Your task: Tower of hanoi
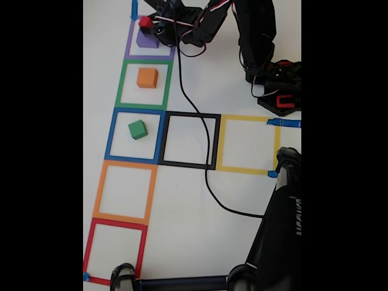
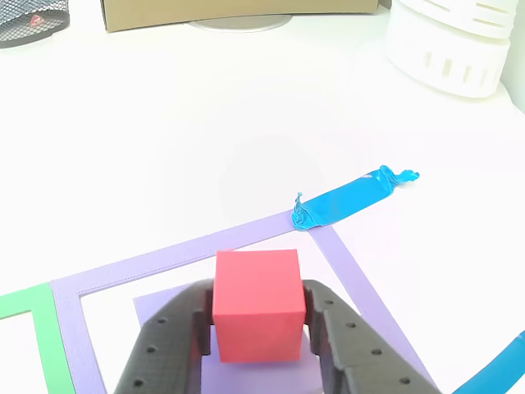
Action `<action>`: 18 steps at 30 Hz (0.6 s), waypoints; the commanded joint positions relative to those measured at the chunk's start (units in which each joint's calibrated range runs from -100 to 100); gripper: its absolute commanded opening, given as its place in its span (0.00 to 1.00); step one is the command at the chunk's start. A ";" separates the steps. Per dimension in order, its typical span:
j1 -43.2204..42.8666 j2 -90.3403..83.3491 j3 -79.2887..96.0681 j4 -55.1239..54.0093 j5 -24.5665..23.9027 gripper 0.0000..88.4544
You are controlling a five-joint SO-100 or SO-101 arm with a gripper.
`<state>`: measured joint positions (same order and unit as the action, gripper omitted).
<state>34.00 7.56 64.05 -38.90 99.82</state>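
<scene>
- Nearest the lens in the other view: gripper (image 2: 258, 328), closed on the red cube (image 2: 257, 305), one dark finger (image 2: 168, 349) pressed flat on each side face.
- Directly beneath the gripper: purple cube (image 2: 156, 305), seated inside the purple tape square (image 2: 164, 258); whether red is touching it cannot be told.
- Handling, judged: a small rigid block, likely light; smooth faces could slip, so opposite flat faces are best gripped mid-height.
- Further from the gripper in the fixed view: orange cube (image 1: 147, 77), then green cube (image 1: 137, 129), each in its own square.
- Room: open white table (image 1: 188, 218) past those; a black cable (image 1: 200, 151) is trailed alongside and could snag.
</scene>
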 commanded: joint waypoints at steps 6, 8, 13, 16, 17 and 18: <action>-0.73 -0.17 -1.96 -2.08 0.18 0.05; -0.82 -0.17 -1.60 -2.08 0.18 0.05; -0.44 -0.01 -0.60 -2.40 0.18 0.08; -0.15 0.32 -0.24 -2.72 0.18 0.09; -0.06 0.32 -0.15 -2.89 0.18 0.09; -0.06 0.32 -0.05 -2.97 0.18 0.09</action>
<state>34.00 8.32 64.05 -40.27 99.64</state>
